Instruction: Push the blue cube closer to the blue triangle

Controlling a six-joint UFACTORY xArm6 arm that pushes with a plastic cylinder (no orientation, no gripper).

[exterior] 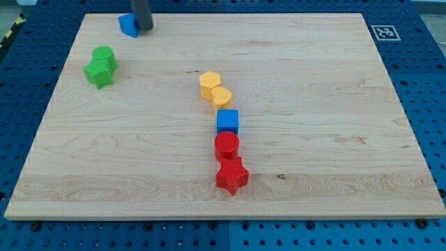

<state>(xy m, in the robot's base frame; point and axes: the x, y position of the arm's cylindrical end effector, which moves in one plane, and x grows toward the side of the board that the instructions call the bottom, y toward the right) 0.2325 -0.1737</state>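
The tool's tip, a bare rod holding nothing, touches the blue triangle at the counter's upper left, so it should circle below-right of the blue cube mid-frame, avoiding the yellow blocks.

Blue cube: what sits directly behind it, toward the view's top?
Directly behind the blue cube sits a yellow heart-like block, seemingly touching, with a yellow hexagon beyond. The cube covers nothing; both show fully.
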